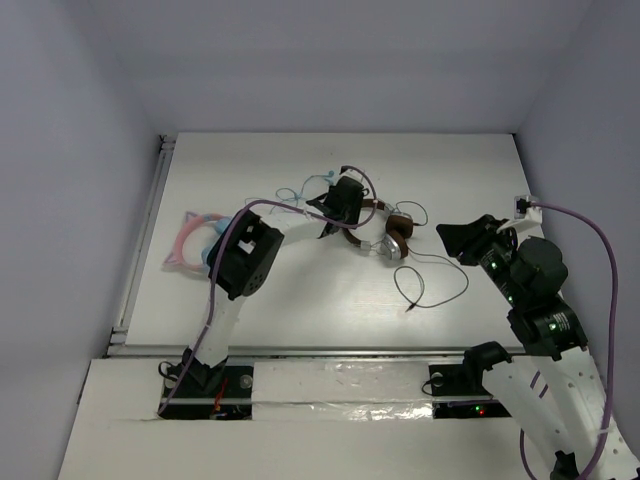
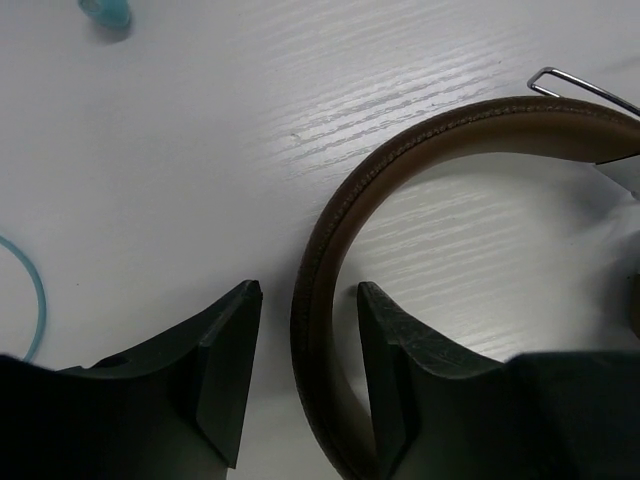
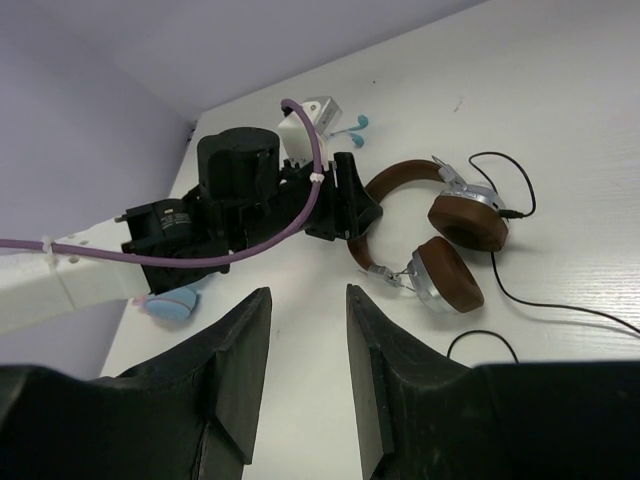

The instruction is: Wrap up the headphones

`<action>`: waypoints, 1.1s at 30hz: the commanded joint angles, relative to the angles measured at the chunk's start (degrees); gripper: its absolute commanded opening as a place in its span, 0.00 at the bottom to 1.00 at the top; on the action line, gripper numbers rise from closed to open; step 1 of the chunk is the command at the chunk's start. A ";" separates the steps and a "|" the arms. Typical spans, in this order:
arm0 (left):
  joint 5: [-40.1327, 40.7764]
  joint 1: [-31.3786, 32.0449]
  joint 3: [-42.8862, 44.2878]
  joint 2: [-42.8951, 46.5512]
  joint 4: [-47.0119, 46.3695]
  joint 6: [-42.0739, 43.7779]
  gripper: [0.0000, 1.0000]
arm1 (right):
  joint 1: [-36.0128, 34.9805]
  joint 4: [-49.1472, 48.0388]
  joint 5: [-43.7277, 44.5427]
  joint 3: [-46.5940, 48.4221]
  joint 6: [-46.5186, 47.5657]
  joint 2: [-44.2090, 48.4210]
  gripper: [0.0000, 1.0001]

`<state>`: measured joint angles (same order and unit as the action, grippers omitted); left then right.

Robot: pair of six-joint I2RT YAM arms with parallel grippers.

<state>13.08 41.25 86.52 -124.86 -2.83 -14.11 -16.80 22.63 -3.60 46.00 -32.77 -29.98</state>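
The headphones (image 1: 395,238) lie on the white table, brown headband to the left, two silver earcups with brown pads (image 3: 450,272) to the right. Their thin black cable (image 1: 432,290) loops toward the near side. My left gripper (image 2: 308,290) is open and straddles the headband (image 2: 450,125); the band sits between the jaws, close against the right finger, with a gap to the left one. In the top view the left gripper (image 1: 338,212) is over the band's left end. My right gripper (image 3: 307,292) is open and empty, hovering right of the earcups (image 1: 452,236).
Pink-and-blue headphones (image 1: 192,240) lie left of the left arm. Light-blue earbuds and their thin cord (image 1: 300,195) lie just behind the left gripper; a piece of cord (image 2: 35,290) shows in the left wrist view. Walls close the table at back and sides.
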 commanded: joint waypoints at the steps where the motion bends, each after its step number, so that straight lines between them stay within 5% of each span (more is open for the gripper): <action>1: -2.18 0.23 2.42 -0.74 -0.33 0.66 0.38 | 0.27 -2.68 -0.97 -0.21 0.52 0.45 0.42; 6: -4.64 0.23 2.78 -2.41 -0.86 0.75 0.28 | 0.27 -2.94 -0.97 -0.91 -0.01 0.62 0.42; 8: -5.08 0.23 2.78 -1.89 -1.30 0.84 0.02 | 0.27 -3.03 -1.06 -1.26 -0.10 0.62 0.42; 9: -4.82 0.23 2.60 -1.27 -1.39 0.84 0.00 | 0.27 -3.03 -1.15 -1.35 -0.10 0.62 0.41; 12: -4.73 -0.30 1.46 3.45 -0.60 1.71 0.00 | 0.27 -3.91 -1.68 -2.05 -0.18 0.53 0.32; 16: -6.66 -2.84 -1.61 14.44 2.47 0.49 0.00 | 0.27 -6.72 -5.53 -3.19 -1.15 -0.61 0.06; 24: -9.64 -8.20 0.57 32.20 13.54 0.92 0.00 | 0.27 -16.03 -11.61 -5.48 -4.14 -4.65 0.01; 27: -12.72 -11.45 4.17 35.72 18.02 1.89 0.00 | 0.27 -19.45 -12.84 -6.79 -4.05 -6.14 0.13; 28: -13.86 -12.33 5.14 36.43 20.21 2.41 0.00 | 0.27 -20.25 -13.10 -7.06 -3.79 -6.84 0.32; 31: -16.33 -14.27 9.88 38.63 24.69 3.47 0.00 | 0.27 -22.02 -12.15 -7.59 -2.03 -10.08 0.69; 33: -17.64 -14.80 14.01 39.51 26.81 4.00 0.00 | 0.27 -24.89 -11.70 -7.41 -0.28 -11.59 0.79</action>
<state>0.21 26.52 95.33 -87.88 19.46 -10.85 -16.80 5.37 -14.76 38.52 -35.55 -39.75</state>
